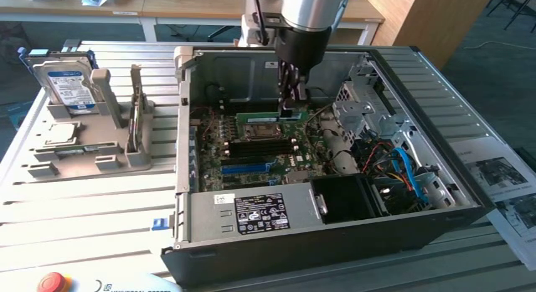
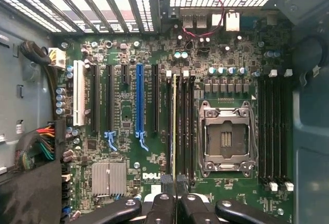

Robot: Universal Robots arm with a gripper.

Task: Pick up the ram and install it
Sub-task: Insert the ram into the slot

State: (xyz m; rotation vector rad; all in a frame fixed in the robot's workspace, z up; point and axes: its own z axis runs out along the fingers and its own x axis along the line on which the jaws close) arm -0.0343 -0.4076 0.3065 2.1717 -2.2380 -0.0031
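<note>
Nearest the exterior camera, a red stop button (image 1: 52,282) on the slatted metal table (image 1: 92,210), then the open black computer case (image 1: 335,242). Case holds one green motherboard (image 1: 213,157), one silver power supply (image 1: 251,213) along its near wall, a drive cage (image 1: 366,110) and blue cables (image 1: 408,169) toward the exterior view's right. On the board, wrist view: one processor socket (image 2: 224,139), one white expansion slot (image 2: 78,93), one blue slot (image 2: 139,98), one finned heatsink (image 2: 109,178), and what looks like four black memory slots (image 2: 272,126) on the side of the socket away from the ram. Gray holder tray (image 1: 84,160) at the exterior view's left, outside the case: one hard drive (image 1: 69,85) standing upright in it, one processor chip (image 1: 60,134) lying flat. One arm, gripper (image 1: 289,108) reaching down inside the case, fingers (image 2: 167,185) clamped on the ram (image 1: 255,115). Ram hangs edge-down right under the fingertips, lined up along a slot just beside the socket; cannot tell if it touches that slot
</note>
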